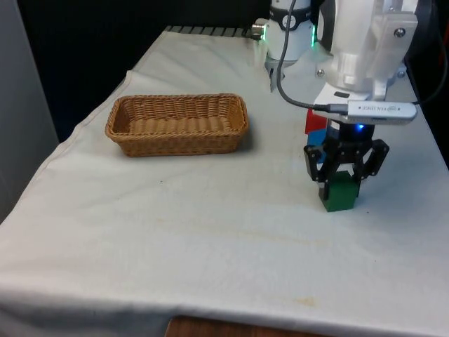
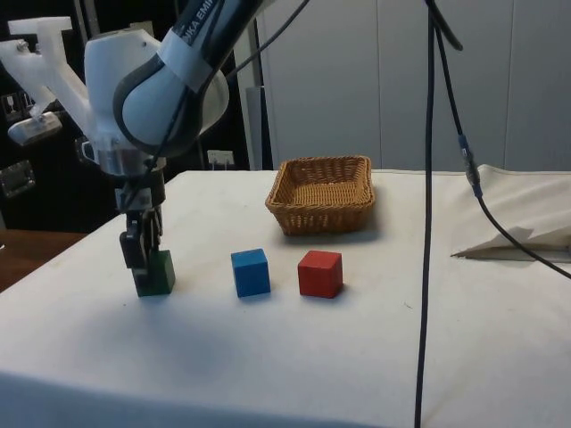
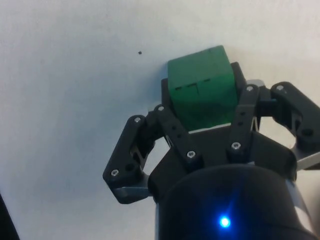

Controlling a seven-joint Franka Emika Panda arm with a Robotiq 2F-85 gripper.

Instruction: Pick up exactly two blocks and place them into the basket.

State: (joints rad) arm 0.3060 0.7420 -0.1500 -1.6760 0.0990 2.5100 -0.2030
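Note:
A green block stands on the white cloth near the front view's right edge. My gripper comes straight down over it, and a finger presses each side: shut on the block, which still rests on the cloth. Just behind the gripper in the front view lie a blue block and a red block, both partly hidden there. The woven basket sits empty toward the front view's left.
A black cable hangs down in front of the side camera. The cloth bunches into a fold at the side view's right. Bare cloth lies between the blocks and the basket.

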